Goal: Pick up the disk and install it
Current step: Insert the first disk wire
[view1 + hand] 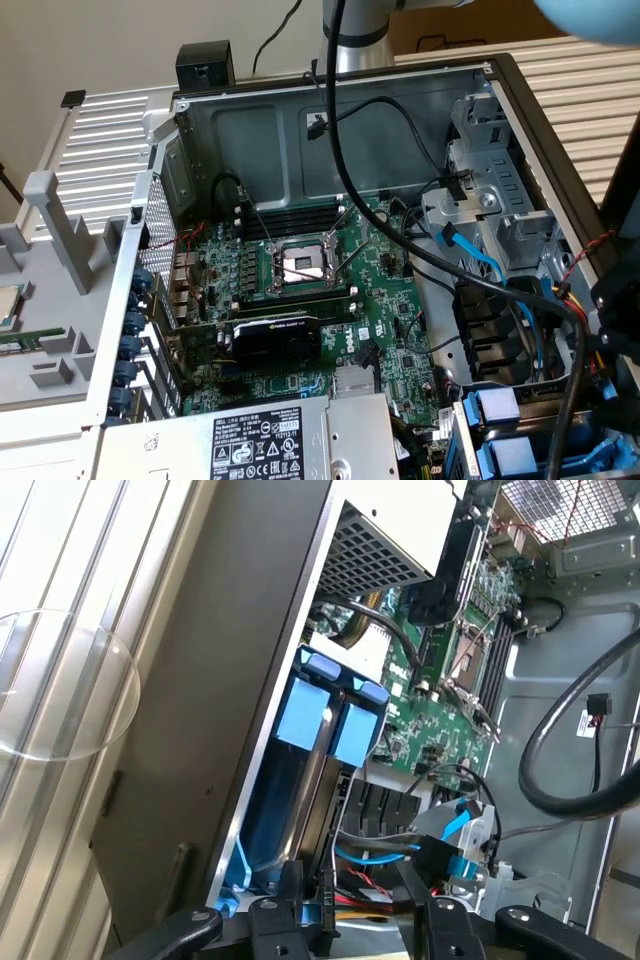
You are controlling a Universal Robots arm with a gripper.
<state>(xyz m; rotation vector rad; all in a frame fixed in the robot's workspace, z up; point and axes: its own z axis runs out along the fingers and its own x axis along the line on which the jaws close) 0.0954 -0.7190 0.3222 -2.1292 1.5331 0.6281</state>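
Observation:
The disk (322, 742) stands on edge in the drive bay at the corner of the open computer case, a silver body in a bright blue carrier with two blue tabs facing up. In the exterior view its blue tabs (497, 406) sit at the lower right, beside the power supply. My gripper (350, 912) hangs right over the near end of the disk, in line with its blue frame. Whether it touches the carrier is hidden at the picture's edge. The arm's black wrist (618, 300) reaches in from the exterior view's right.
The motherboard (300, 300) with its bare processor socket (300, 263) fills the case floor. A grey power supply (280, 440) lies along the near edge. Blue data cables (480, 262) and a thick black cable (430, 250) cross the space beside the bay. A metal drive cage (490, 190) stands at the right.

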